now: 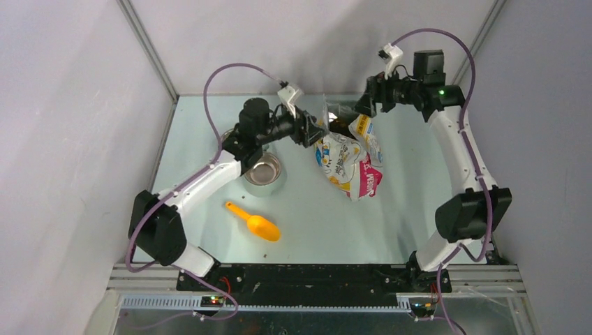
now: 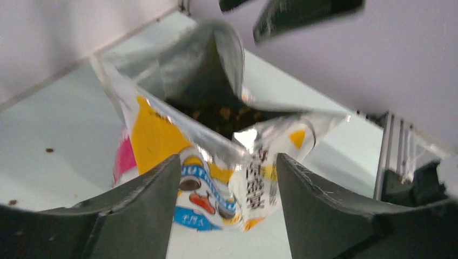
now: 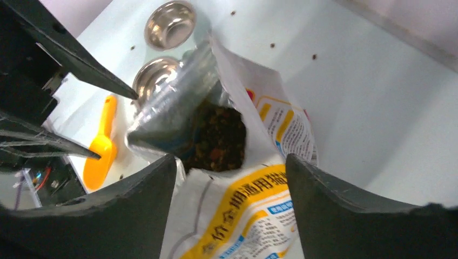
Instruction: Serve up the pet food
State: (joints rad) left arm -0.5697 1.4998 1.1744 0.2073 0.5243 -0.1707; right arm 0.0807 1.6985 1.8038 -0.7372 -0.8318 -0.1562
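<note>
Many brown and reddish kibble pieces (image 3: 219, 140) lie inside the bag (image 3: 273, 110).

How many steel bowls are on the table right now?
2. One bowl sits just behind the open bag, partly hidden by it; the second bowl lies beyond it. The overhead view shows only one clearly.

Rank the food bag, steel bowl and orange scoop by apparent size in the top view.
1. food bag
2. orange scoop and steel bowl look alike: scoop longer, bowl wider, partly under the left arm.
</note>
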